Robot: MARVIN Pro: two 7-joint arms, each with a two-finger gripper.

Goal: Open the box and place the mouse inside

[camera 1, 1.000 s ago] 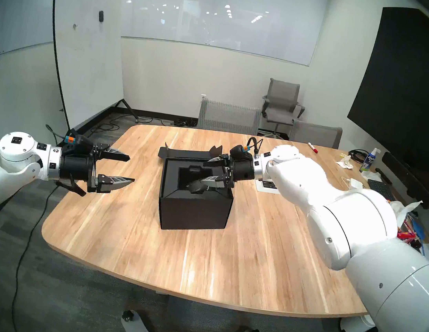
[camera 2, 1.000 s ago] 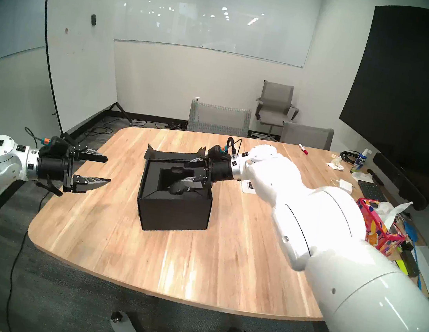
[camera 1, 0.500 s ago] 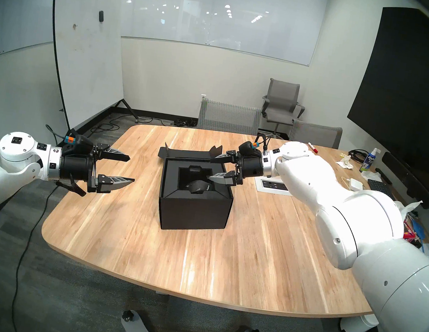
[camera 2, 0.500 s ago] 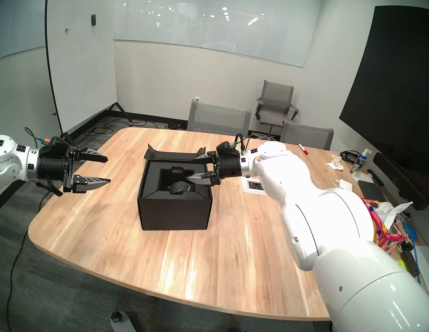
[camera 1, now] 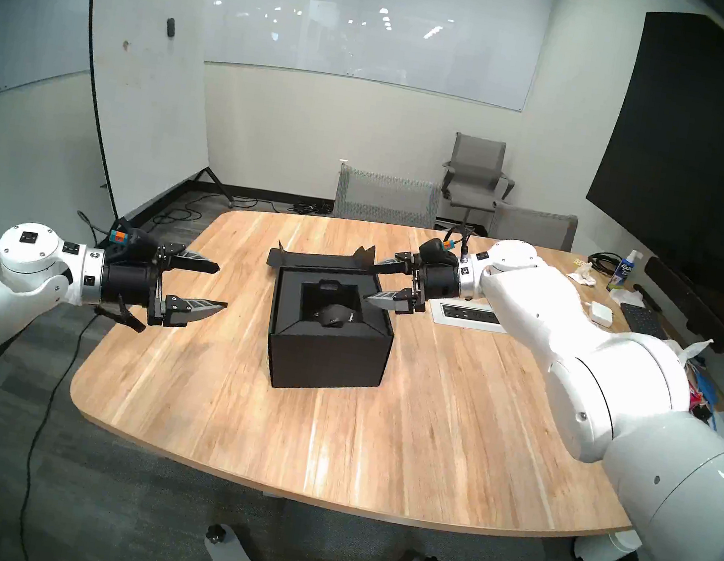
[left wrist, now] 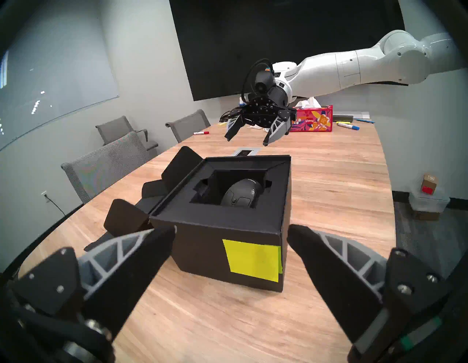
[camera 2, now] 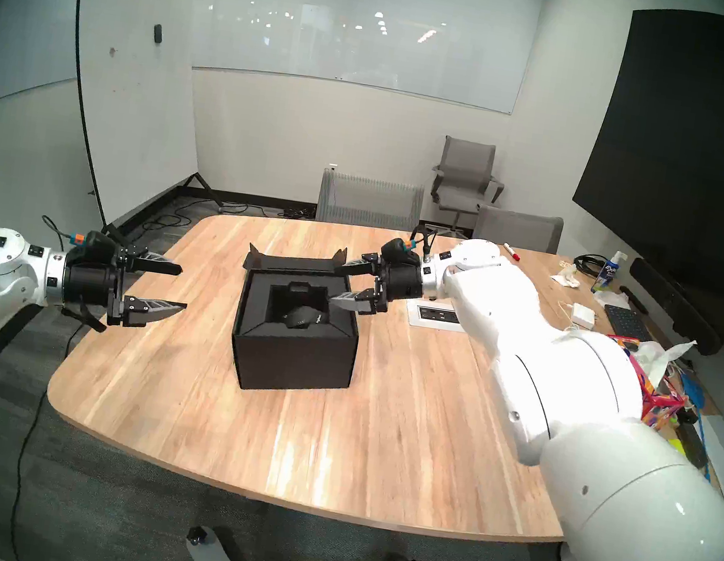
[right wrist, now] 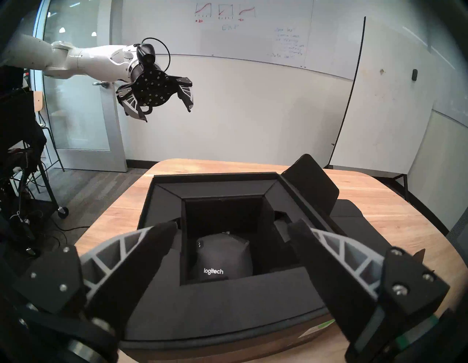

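Box (camera 1: pixel 327 351) mid-counter (camera 1: pixel 420 443), lid folded back toward far edge. Mouse (camera 1: pixel 335 317) sits in the insert's recess. Right gripper (camera 1: pixel 373 285) released, empty, above box's right rim. Left gripper (camera 1: pixel 219 287) released, empty, over counter's left edge.

The box (camera 1: pixel 326 354) looks like plain matte black cardboard, with a smoother, foam-looking black insert (right wrist: pixel 228 304) and a neon yellow paper sticky note (left wrist: pixel 253 259) on one side. The mouse (right wrist: pixel 220 258) inside is dull matte black plastic with pale printed lettering. The table (camera 1: pixel 375 437) is light wood with streaky grain and a slight sheen, and both arms have glossy white shells ending in a matte black left hand (camera 1: pixel 215 287) and right hand (camera 1: pixel 371 283).
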